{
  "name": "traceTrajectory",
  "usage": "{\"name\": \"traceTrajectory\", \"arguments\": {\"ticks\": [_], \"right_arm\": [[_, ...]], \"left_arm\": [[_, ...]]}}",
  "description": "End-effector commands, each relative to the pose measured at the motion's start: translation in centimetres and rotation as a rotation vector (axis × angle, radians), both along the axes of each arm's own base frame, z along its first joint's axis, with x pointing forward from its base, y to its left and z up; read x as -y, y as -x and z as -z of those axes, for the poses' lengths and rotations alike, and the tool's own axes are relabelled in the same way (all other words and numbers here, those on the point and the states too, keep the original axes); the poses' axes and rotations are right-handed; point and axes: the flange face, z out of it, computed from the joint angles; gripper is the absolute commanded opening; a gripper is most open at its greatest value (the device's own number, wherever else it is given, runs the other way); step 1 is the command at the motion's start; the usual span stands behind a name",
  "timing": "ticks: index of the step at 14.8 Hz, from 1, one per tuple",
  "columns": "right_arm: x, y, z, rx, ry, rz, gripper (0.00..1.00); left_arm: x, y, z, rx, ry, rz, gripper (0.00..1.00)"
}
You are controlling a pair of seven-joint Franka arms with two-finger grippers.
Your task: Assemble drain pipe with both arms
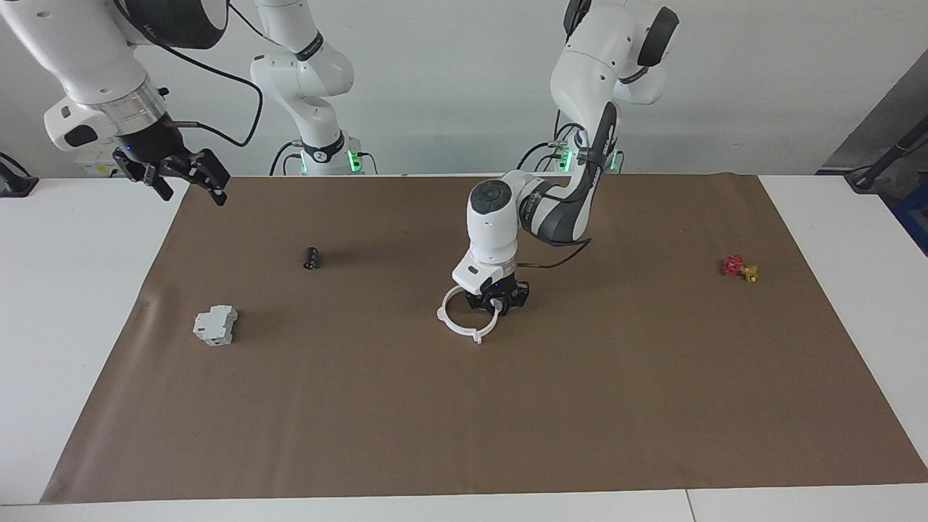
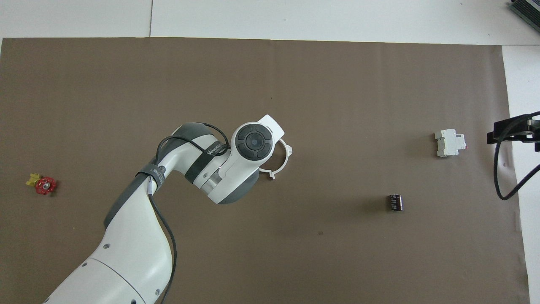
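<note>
Mid-mat: left pincer (image 1: 497,302) down on drain pipe (image 1: 464,319), grip state unclear | right pincer (image 1: 174,172) raised, spread.

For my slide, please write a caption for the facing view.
Left pincer low at the white ring on the brown mat; right pincer waits raised at the mat's edge.

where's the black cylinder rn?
The black cylinder lies on the brown mat, toward the right arm's end, nearer to the robots than the grey-white box.
</note>
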Motion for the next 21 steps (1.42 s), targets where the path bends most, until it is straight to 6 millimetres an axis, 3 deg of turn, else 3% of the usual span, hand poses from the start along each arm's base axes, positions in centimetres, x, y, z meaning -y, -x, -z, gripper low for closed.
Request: {"name": "traceTrajectory", "arguments": {"ticks": [1, 2, 3, 6, 9, 15, 17, 18, 21], "right_arm": [[0.0, 0.6, -0.1, -0.004, -0.006, -0.026, 1.0], [0.0, 0.6, -0.1, -0.004, -0.006, -0.026, 1.0], [0.0, 0.6, -0.1, -0.004, -0.006, -0.026, 1.0], [0.0, 0.5, 0.0, -0.006, -0.006, -0.026, 1.0], [0.0, 0.5, 0.0, -0.006, -0.006, -0.026, 1.0], [0.0, 0.5, 0.0, -0.006, -0.006, -0.026, 1.0], [0.0, 0.6, -0.1, -0.004, -0.006, -0.026, 1.0], [0.0, 0.5, 0.0, -0.006, -0.006, -0.026, 1.0], [0.0, 0.5, 0.0, -0.006, -0.006, -0.026, 1.0]], "left_arm": [[1.5, 0.5, 1.6, 0.011, -0.011, 0.01, 0.54], [1.4, 0.4, 1.5, 0.013, -0.011, 0.009, 0.82], [1.3, 0.4, 1.5, 0.015, -0.014, 0.01, 1.0], [0.5, -0.2, 0.2, 0.019, -0.021, 0.006, 1.0], [-1.0, -0.6, -4.0, 0.036, -0.031, -0.014, 1.0], [-7.5, -1.9, -14.1, 0.062, -0.049, -0.145, 1.0], [-11.1, -2.5, -17.6, 0.054, -0.04, -0.184, 1.0], [-12.8, -2.9, -18.4, 0.035, -0.048, -0.134, 1.0], [-16.8, -3.8, -18.4, -0.035, -0.094, -0.06, 1.0]]}}
